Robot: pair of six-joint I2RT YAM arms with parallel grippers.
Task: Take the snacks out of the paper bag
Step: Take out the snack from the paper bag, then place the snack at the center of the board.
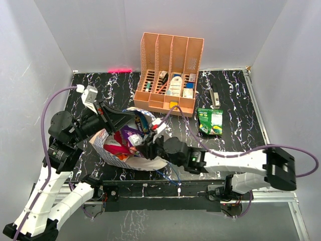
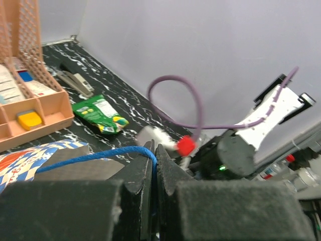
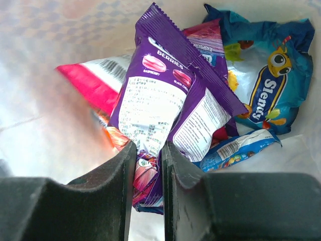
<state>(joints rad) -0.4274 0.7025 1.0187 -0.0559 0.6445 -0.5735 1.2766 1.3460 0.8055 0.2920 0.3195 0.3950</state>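
While the purple packet (image 3: 155, 100) stands upright on top of the heap inside the paper bag (image 1: 150, 163), the right gripper (image 3: 149, 155) has that packet's lower edge between its fingers. The jaws are drawn in close, one on each face of the foil, so that is a pinch on the purple one.

Look at what's packed around it. A pink packet (image 3: 95, 85) lies tucked behind on the left. A blue packet (image 3: 266, 80) with a cartoon bee is crumpled on the right, and a smaller blue one (image 3: 241, 148) sits just below that. All of them rest against the bag's plain white inside.

From above, the bag sits on the near-left part of the black marbled table (image 1: 235, 135) with its mouth gaping, and the right arm reaches in from the right side.

Over on the far rim, the left gripper (image 2: 154, 155) is pressed together on the blue string handle (image 2: 90, 156). The cord runs straight between its fingers and the gripper holds it above the checked paper.

One green packet (image 1: 209, 121) is outside the bag, lying flat on the table well to its right. It is near the front right corner of the orange organizer (image 1: 170, 70), which stands at the back wall with small boxes and bottles in its slots. A grey stapler (image 1: 214, 97) lies just right of the organizer.
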